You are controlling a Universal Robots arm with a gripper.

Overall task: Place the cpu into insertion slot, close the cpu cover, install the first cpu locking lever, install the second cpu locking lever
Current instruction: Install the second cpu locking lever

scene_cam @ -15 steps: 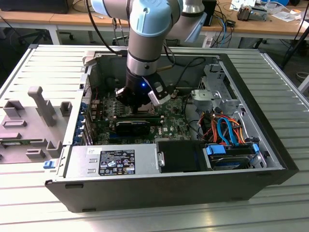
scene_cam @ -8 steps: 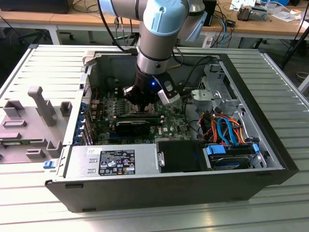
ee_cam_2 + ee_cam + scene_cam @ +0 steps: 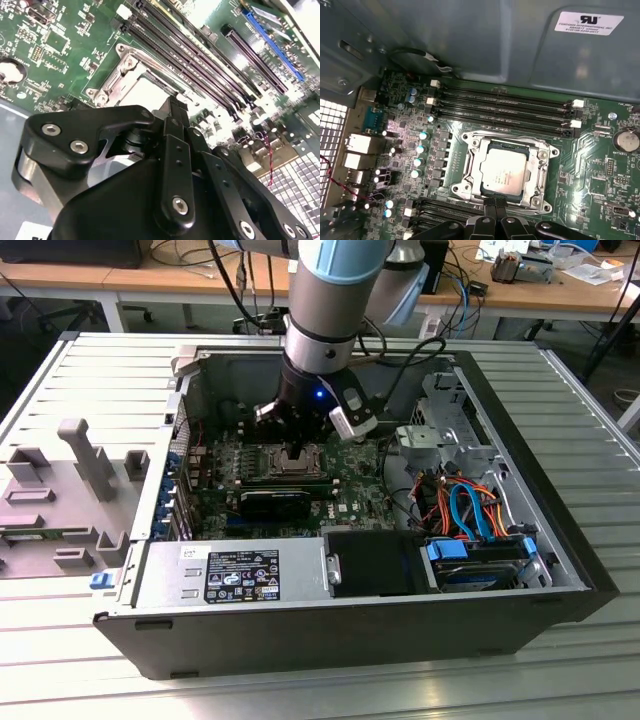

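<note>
The cpu (image 3: 505, 169), a flat square chip with a silver top, lies in the insertion slot (image 3: 543, 150) on the green board. The silvery cpu cover (image 3: 472, 167) lies flat around the chip, which shows through its square window. My gripper (image 3: 495, 202) hangs at one edge of the slot, just above the cover's rim, its fingers shut with nothing between them. In the second wrist view the black fingers (image 3: 172, 130) reach down beside the cover (image 3: 117, 82) and the bright chip (image 3: 150, 90). In the exterior view the gripper (image 3: 297, 448) stands upright over the slot inside the open case.
Long black memory slots (image 3: 505, 107) run on both sides of the socket. A black card (image 3: 275, 502) lies just in front of it. The drive cage (image 3: 445, 430), coloured cables (image 3: 470, 505) and power supply (image 3: 235, 570) crowd the case. A grey fixture (image 3: 60, 500) sits outside.
</note>
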